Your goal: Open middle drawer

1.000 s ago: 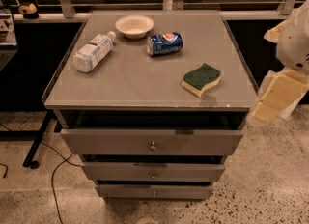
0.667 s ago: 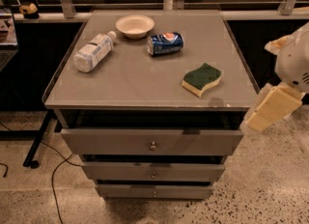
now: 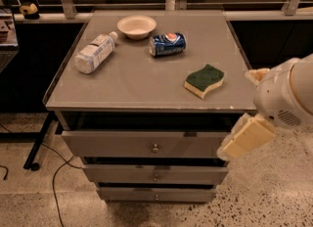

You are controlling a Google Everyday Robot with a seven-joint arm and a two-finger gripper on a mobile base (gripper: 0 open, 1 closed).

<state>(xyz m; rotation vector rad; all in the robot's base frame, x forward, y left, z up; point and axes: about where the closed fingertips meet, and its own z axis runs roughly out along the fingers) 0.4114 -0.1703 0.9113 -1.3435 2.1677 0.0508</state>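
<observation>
The grey cabinet has three drawer fronts stacked under its top. The middle drawer [image 3: 122, 174] is a wide, shallow grey front with a small round metal knob [image 3: 155, 176] at its centre. It sits between the taller top drawer [image 3: 112, 144] and the narrow bottom drawer [image 3: 127, 194]. None of its inside shows. My gripper [image 3: 246, 138], cream-coloured on a white arm, hangs at the cabinet's right front corner, level with the top drawer. It is to the right of the middle knob and above it, touching nothing.
On the cabinet top [image 3: 146, 81] lie a plastic bottle [image 3: 94, 54], a white bowl [image 3: 137, 26], a blue soda can [image 3: 167, 44] and a green-and-yellow sponge [image 3: 204, 80]. A black cable [image 3: 54, 172] trails on the speckled floor at the left. A railing runs behind.
My arm and gripper have moved left and down, from beside the cabinet's right edge to its right front corner. The drawers and the things on top have not moved.
</observation>
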